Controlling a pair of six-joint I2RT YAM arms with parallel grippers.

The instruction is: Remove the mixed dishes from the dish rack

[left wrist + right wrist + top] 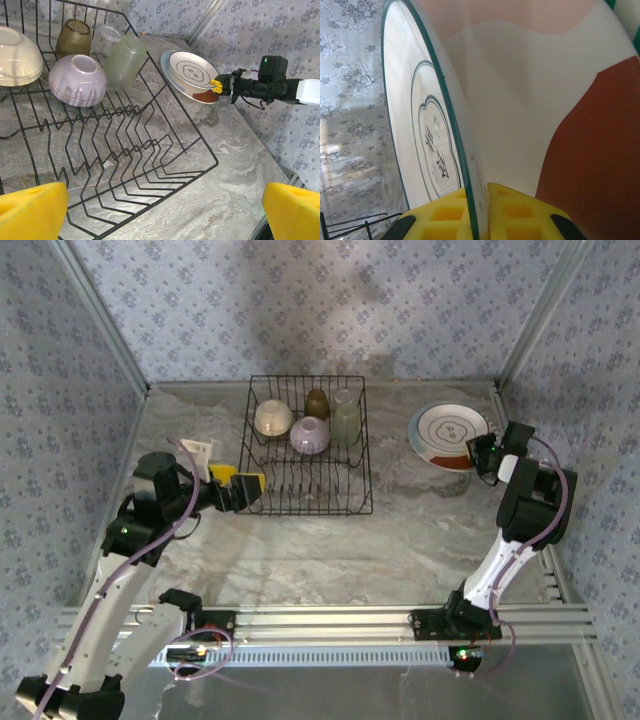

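Observation:
The black wire dish rack (320, 512) holds a cream bowl (273, 418), a lilac bowl (310, 435), an olive-brown cup (317, 402) and a pale green glass (346, 417). My left gripper (250, 487) hovers open at the rack's near left side, nothing between its yellow fingers (32, 210). To the right of the rack, my right gripper (478, 453) is shut on the rim of a white ringed plate (420, 125), tilted over a colour-block plate (520, 100) that lies on the table. The left wrist view shows both plates (192, 70) and the right gripper (216, 86).
The rack's (157, 200) front rows of prongs stand bare. A white camera mount sits left of the rack on my left wrist. Patterned walls with metal posts close the table at the back and both sides.

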